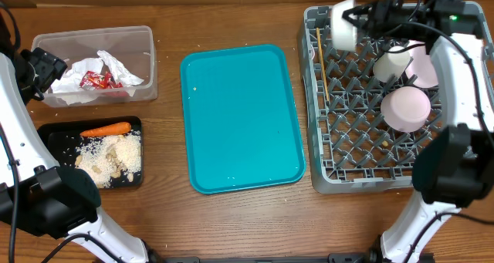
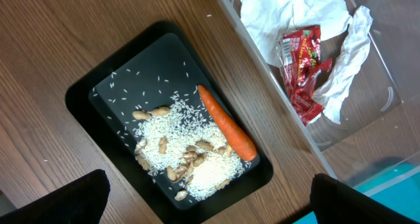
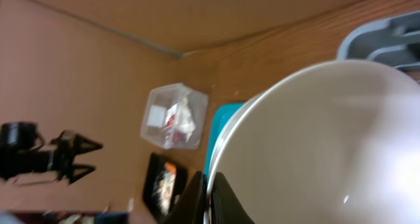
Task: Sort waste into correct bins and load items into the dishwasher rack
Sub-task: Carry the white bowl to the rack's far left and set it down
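Gripping the rim of a white bowl [image 1: 343,24], the right jaws [image 3: 210,192] are pinched tight on its edge. The bowl is tilted on its side above the far left corner of the dishwasher rack [image 1: 324,170].

Left jaws [image 2: 207,184]: spread wide and holding nothing. They sit above the worktop [image 1: 231,16], by the left end of the clear tub [image 1: 148,39].

Rack contents:
- a thin wooden stick [image 1: 322,62] lying along the left wall
- a small white cup [image 1: 390,65] among the pegs
- a second bowl [image 1: 407,109], pale pinkish, near the middle
- the plate [image 1: 424,66], partly hidden behind the right arm

Teal tray [image 1: 239,116]: flat on the worktop between the rack and the bins, with nothing but a few specks on it.

Clear tub: crumpled white napkins [image 2: 289,14] with a shiny red wrapper [image 2: 303,66] lying among them.

Black tray [image 2: 85,96], just in front of the tub: an orange carrot [image 2: 226,122] touching a heap of rice and nuts [image 2: 187,158].
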`<state>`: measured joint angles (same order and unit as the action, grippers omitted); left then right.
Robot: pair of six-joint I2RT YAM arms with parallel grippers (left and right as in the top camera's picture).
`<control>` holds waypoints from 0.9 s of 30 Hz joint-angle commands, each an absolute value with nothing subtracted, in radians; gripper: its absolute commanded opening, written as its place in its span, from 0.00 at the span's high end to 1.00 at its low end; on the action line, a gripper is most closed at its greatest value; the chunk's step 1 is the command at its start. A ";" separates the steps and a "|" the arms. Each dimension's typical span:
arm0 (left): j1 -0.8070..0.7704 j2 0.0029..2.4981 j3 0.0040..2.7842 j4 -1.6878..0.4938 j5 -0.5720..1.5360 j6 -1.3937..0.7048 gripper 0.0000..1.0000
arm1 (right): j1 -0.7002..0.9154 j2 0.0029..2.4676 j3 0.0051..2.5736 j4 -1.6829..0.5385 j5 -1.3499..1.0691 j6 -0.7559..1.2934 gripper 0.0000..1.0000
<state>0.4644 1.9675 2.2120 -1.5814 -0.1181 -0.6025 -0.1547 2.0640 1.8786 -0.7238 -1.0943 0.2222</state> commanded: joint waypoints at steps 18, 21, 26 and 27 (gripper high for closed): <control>0.458 1.971 2.211 -1.581 -0.134 -0.595 0.00 | -0.177 2.210 1.866 -0.587 -1.060 0.413 0.85; 0.458 1.971 2.211 -1.581 -0.134 -0.595 0.00 | -0.199 2.210 1.866 -0.595 -1.017 0.428 0.85; 0.458 1.971 2.211 -1.581 -0.134 -0.595 0.00 | -0.243 2.210 1.866 -0.596 -1.010 0.443 0.87; 0.458 1.971 2.211 -1.581 -0.134 -0.595 0.00 | -0.254 2.210 1.866 -0.597 -1.009 0.446 0.89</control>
<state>0.4644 1.9675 2.2120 -1.5818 -0.1177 -0.6025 -0.2214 2.1956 1.8690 -0.5915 -1.0714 0.4282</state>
